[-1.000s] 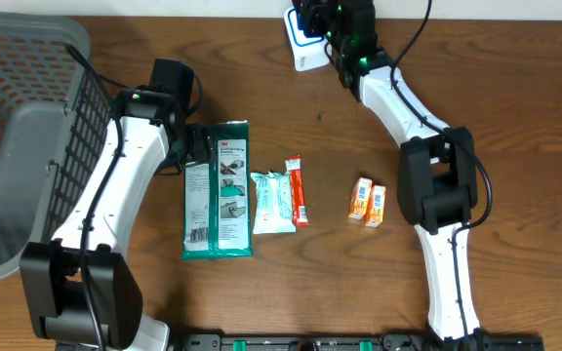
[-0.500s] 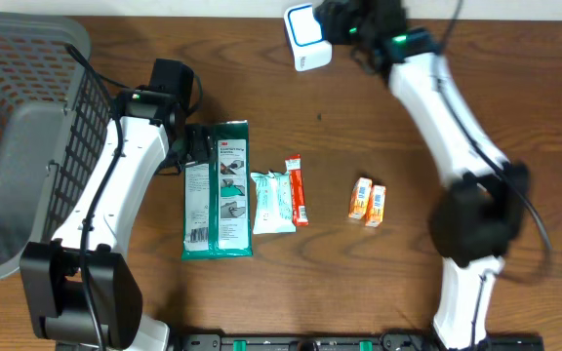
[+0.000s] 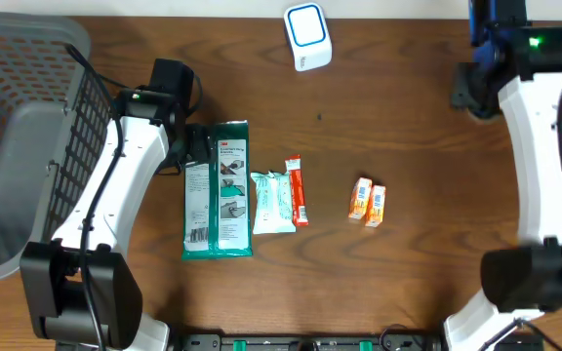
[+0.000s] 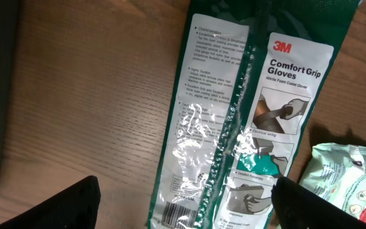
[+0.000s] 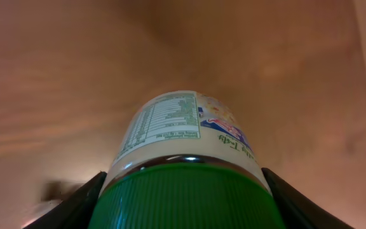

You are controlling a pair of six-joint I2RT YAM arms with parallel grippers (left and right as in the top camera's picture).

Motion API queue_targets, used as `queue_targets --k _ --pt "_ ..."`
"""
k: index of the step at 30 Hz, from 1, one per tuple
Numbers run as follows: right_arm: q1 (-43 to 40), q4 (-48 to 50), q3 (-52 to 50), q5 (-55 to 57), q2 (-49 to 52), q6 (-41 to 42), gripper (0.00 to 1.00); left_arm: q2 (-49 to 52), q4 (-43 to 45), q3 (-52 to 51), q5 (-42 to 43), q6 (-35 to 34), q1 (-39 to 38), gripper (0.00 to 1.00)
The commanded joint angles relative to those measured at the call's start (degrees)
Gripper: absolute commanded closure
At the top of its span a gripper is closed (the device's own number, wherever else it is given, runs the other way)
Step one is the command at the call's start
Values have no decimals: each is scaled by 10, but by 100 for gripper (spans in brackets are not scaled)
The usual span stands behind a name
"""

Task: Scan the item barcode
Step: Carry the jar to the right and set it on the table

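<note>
A bottle point(image 5: 186, 130) with a green ribbed lid and a white nutrition label fills the right wrist view, with my right gripper point(image 5: 186, 207) shut on it at the lid, a finger on each side. In the overhead view that gripper point(image 3: 486, 39) is at the far back right, away from the white and blue scanner point(image 3: 307, 35) at the back centre. Over the green 3M gloves pack point(image 3: 217, 190) point(image 4: 240, 121) my left gripper point(image 4: 183, 203) hangs open, and a barcode shows at the pack's lower end between the fingers.
A pale green packet point(image 3: 272, 202), a thin orange bar point(image 3: 298, 190) and two small orange packs point(image 3: 367, 202) lie mid-table. A grey plastic basket point(image 3: 18, 146) stands at the left edge, next to the left arm.
The right arm has swung from the scanner at the back centre to the far right, carrying the bottle. The left arm and the table items have not moved.
</note>
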Motion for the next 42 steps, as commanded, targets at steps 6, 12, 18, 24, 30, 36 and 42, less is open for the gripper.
queue_targets --k 6,12,18,24,30,36,42 --pt "-134 169 -195 16 5 37 98 -2 -3 8 -5 1 1 13" --pt "-223 307 -305 -101 5 37 99 -2 -3 8 -5 1 1 13" --pt "-290 380 -365 -237 5 37 69 -2 -3 8 -5 1 1 13" --pt "-316 379 -371 -247 5 37 1 -2 -3 8 -5 1 1 13" --pt "-317 377 -371 -248 5 37 1 -2 -3 8 -5 1 1 13" --pt "-317 364 -366 -265 -9 37 1 -2 -3 8 -5 1 1 13" --pt "-316 333 -358 -267 -78 58 1 -2 -3 8 -5 1 1 13"
